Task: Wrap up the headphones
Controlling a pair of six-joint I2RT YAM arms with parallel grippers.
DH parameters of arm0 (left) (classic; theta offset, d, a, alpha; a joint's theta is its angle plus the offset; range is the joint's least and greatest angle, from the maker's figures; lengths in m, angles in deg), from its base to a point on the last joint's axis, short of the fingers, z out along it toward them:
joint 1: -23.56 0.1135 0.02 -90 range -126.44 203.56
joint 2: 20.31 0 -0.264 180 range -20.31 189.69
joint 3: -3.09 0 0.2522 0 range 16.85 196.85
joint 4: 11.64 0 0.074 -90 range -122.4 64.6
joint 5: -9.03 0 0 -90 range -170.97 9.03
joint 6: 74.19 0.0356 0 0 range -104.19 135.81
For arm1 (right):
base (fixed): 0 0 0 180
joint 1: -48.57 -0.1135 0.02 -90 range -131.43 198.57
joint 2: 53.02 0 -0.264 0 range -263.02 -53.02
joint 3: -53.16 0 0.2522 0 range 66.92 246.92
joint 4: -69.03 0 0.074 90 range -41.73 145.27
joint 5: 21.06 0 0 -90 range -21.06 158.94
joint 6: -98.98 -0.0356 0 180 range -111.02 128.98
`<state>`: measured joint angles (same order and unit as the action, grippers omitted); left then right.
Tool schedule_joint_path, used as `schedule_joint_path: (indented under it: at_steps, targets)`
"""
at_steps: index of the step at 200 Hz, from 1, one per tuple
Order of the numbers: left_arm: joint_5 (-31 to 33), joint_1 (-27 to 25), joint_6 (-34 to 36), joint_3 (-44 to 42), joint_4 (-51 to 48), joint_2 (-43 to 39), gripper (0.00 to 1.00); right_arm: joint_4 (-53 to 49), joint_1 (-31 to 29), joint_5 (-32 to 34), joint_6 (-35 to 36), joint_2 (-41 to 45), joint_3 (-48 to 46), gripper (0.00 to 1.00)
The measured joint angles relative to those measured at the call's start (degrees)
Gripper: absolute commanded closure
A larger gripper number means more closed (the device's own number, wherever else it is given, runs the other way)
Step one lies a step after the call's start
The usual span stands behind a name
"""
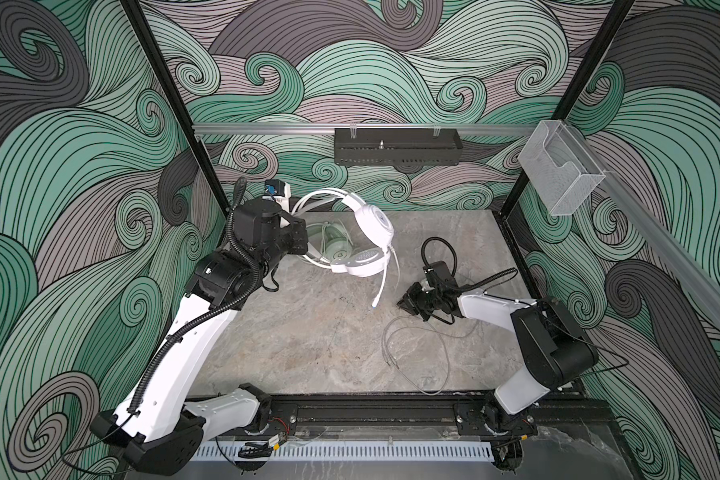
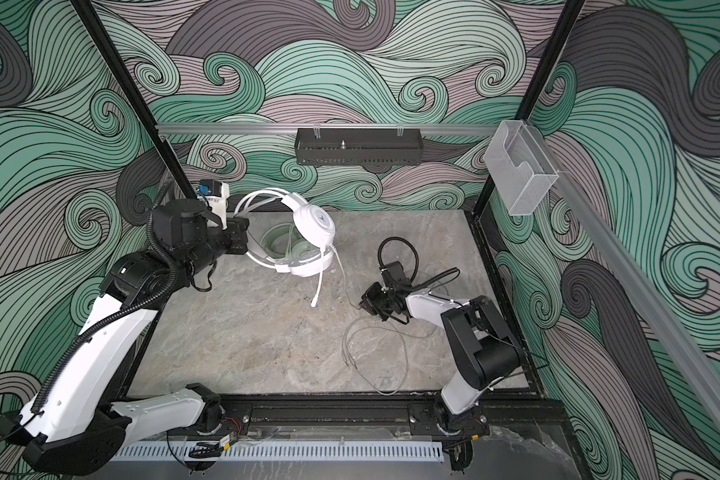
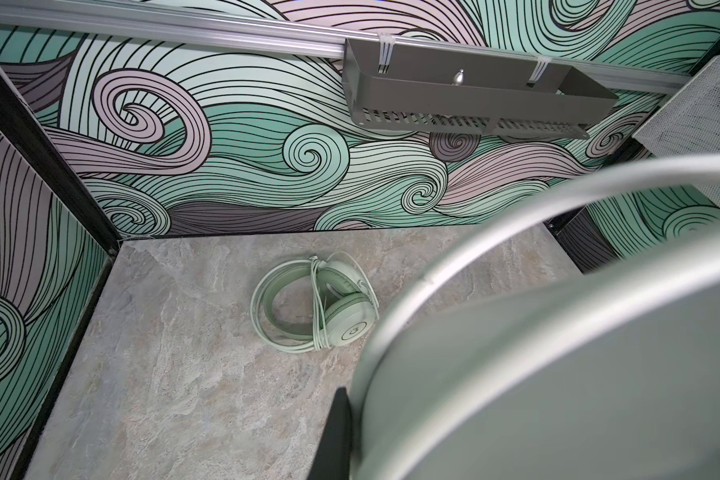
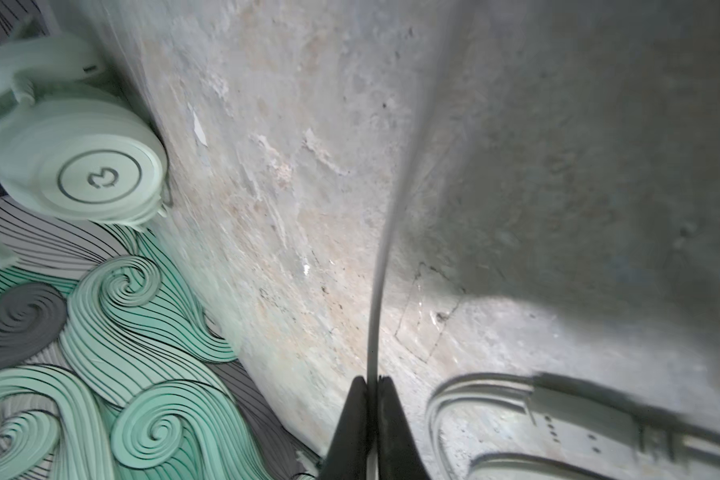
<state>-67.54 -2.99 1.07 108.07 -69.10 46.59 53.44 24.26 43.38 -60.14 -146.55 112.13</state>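
Clearly the weak link is the thin cable [image 4: 381,266]: the right gripper [image 4: 373,384] is pinched shut on it just above the table [image 1: 308,345]. The left gripper [image 1: 306,245] is clamped on the headband of the white headset [image 1: 373,224], held up over the mint headset [image 3: 329,307], which lies wound just past its fingertips [image 3: 338,419]. If the arms pull apart, the strand could slip from the pinch or yank the headband loose, and the slack loops [image 1: 385,343] on the near side of the right fingers could tangle.

White headset [image 1: 373,226] hangs raised, cable [image 4: 377,311] loose; mint headset [image 3: 348,328] lies seemingly wrapped.
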Motion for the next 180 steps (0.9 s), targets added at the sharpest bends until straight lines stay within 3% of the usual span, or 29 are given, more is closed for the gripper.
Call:
schedule_joint_path:
  at_steps: [40, 70, 98, 139, 180]
  targets:
    - [0.44, 0.0, 0.63, -0.15, 0.02, -0.15, 1.0, -9.92, 4.33, 2.34, 9.03, 6.75, 4.79, 1.0]
    - [1.31, 0.0, 1.29, -1.92, 0.0, -1.29, 1.0, -20.48, 8.79, 7.82, 20.85, 15.74, 15.93, 1.0]
    - [2.08, 0.0, 2.38, -4.15, -0.04, -2.32, 1.0, -27.76, 8.13, 13.92, 32.7, 20.79, 26.97, 1.0]
    - [2.58, 0.0, 4.17, -7.61, -0.04, -2.71, 1.0, -36.89, -0.33, 22.93, 49.11, 23.21, 40.98, 1.0]
    - [1.18, -0.07, 5.18, -10.27, 0.07, -2.4, 1.0, -43.98, -17.99, 31.8, 59.93, 21.75, 54.9, 1.0]
